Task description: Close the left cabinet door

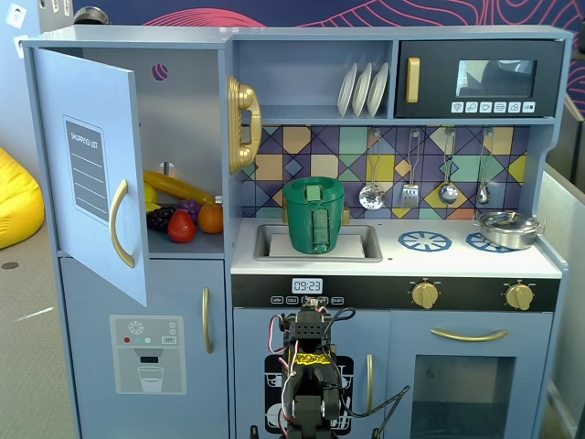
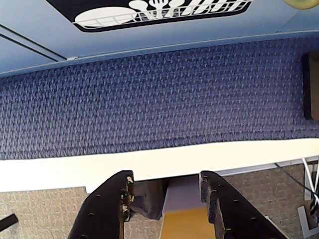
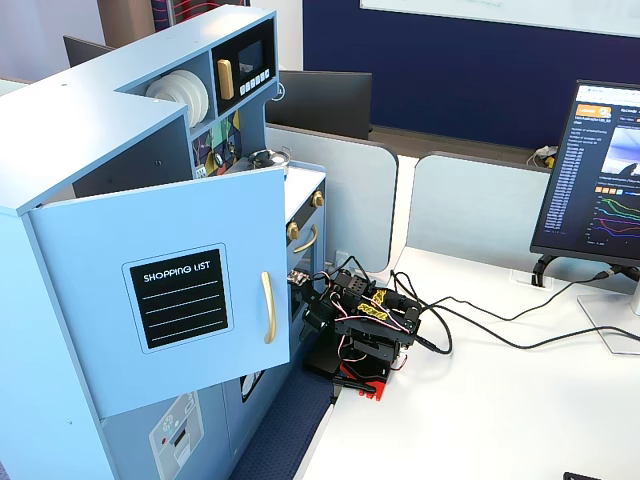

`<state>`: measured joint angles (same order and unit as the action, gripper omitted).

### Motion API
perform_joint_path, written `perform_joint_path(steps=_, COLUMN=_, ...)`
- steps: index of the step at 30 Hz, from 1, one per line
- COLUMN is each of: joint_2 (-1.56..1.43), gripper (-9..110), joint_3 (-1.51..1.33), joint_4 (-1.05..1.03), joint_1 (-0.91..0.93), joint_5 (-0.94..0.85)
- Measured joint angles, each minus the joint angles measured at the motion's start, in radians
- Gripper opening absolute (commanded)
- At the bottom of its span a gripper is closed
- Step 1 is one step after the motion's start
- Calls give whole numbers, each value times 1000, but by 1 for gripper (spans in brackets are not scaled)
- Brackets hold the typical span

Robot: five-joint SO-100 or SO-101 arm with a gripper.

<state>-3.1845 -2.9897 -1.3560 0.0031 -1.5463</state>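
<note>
Cabinet door [image 1: 91, 169] first: we found the left cabinet door swung wide open, its hinged edge at the far left of the toy kitchen [image 1: 475, 265] in a fixed view, the black shopping-list panel [image 1: 88, 169] and curved gold handle [image 1: 120, 222] facing out. Behind it we saw the open compartment, with a banana [image 1: 175, 187], grapes [image 1: 161, 218], a strawberry [image 1: 182, 226] and an orange [image 1: 210, 218] on its shelf.

Right of that compartment we picked out a gold toy phone [image 1: 243, 123] on the wall, and beyond it a green basket [image 1: 313, 216] sitting in the sink [image 1: 365, 246]. Below the door we noted the lower door with the printed ice dispenser [image 1: 147, 353].

From the other fixed view we watched the same door [image 3: 180, 300] standing out from the kitchen front, with the arm [image 3: 362, 325] folded low on the white table [image 3: 480, 410] just beside the cabinet base, well clear of the door.

Down at the wrist we saw the gripper [image 2: 167, 191] with its two dark fingers [image 2: 112, 206] parted, a clear gap between them and nothing held. It pointed at blue carpet [image 2: 159, 99], with the small door's printed dishes [image 2: 159, 10] above that.
</note>
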Motion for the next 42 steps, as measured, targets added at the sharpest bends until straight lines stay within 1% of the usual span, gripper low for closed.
perform_joint_path(steps=11, joint_2=0, gripper=9, joint_3=0, joint_4=0, joint_1=-49, joint_5=0)
perform_joint_path(steps=13, joint_2=0, gripper=6, joint_3=0, joint_4=0, joint_1=-60, joint_5=0)
perform_joint_path(steps=17, joint_2=0, gripper=5, joint_3=0, joint_4=-2, joint_1=-132, joint_5=-29)
perform_joint_path(steps=18, joint_2=0, gripper=0, joint_3=0, joint_4=-2, joint_1=-169, joint_5=-38)
perform_joint_path(steps=24, joint_2=2, gripper=0, joint_3=18, joint_4=32, joint_1=-460, joint_5=64)
perform_joint_path(steps=27, joint_2=5, gripper=0, joint_3=64, joint_4=133, joint_1=-624, joint_5=124)
perform_joint_path(steps=31, joint_2=60, gripper=0, joint_3=204, joint_4=304, joint_1=-870, joint_5=219)
perform_joint_path(steps=37, joint_2=250, gripper=0, joint_3=457, joint_4=514, joint_1=-1220, joint_5=235)
perform_joint_path(steps=42, joint_2=374, gripper=0, joint_3=621, joint_4=595, joint_1=-1439, joint_5=186)
